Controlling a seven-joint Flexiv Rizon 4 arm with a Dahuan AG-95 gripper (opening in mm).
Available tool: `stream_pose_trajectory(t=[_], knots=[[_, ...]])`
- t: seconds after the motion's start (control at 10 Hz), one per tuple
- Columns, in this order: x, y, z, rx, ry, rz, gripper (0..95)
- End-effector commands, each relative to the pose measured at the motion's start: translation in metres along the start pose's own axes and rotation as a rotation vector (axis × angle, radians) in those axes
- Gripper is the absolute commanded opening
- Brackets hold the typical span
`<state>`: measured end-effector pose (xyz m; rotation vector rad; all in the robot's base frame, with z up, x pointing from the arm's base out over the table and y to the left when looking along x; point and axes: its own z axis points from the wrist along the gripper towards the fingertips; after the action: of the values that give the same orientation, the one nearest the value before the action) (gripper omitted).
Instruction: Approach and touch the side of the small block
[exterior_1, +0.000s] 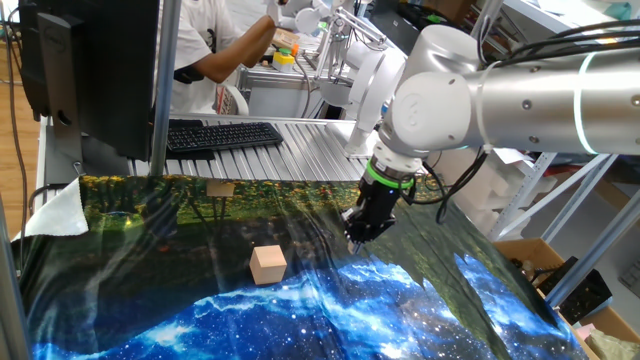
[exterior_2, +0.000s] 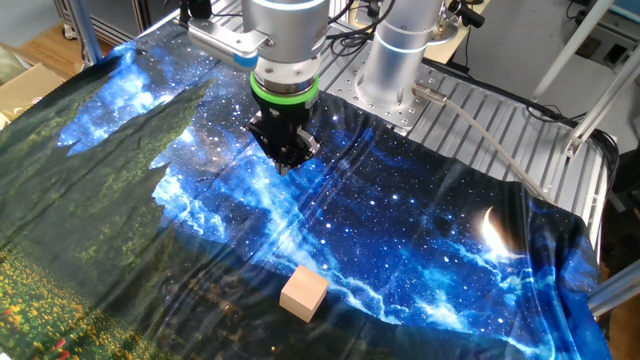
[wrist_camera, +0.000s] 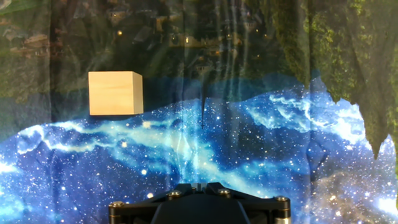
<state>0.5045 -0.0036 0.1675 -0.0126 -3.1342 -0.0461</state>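
End effector (exterior_2: 285, 160) — fingers apparently together — above the cloth (exterior_2: 420, 230), well apart from unmarked small block (exterior_2: 304, 294).

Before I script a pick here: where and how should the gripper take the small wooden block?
Grip the small block across two opposite upright faces, coming straight down from above. It is a plain cube lying flat and alone on the cloth, so every side is open.

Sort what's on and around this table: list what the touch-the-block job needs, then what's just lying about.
Needed for the job:
small block, sitting alone on the printed cloth
tool, above the cloth, apart from the block

Just lying about:
flat tan piece at the cloth's far edge
keyboard behind the cloth
white rag at the corner
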Motion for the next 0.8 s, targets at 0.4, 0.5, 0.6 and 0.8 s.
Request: stream_pose_trajectory(t=[0.4,0.5,0.6,0.8], knots=[[-0.006,-0.003,0.021,0.001,-0.002,-0.002,0.0],[-0.008,-0.003,0.031,0.003,-0.002,0.003,0.0],[-0.009,-0.002,0.035,0.001,-0.006,0.006,0.0],[-0.018,0.005,0.051,0.005,-0.006,0.022,0.0]])
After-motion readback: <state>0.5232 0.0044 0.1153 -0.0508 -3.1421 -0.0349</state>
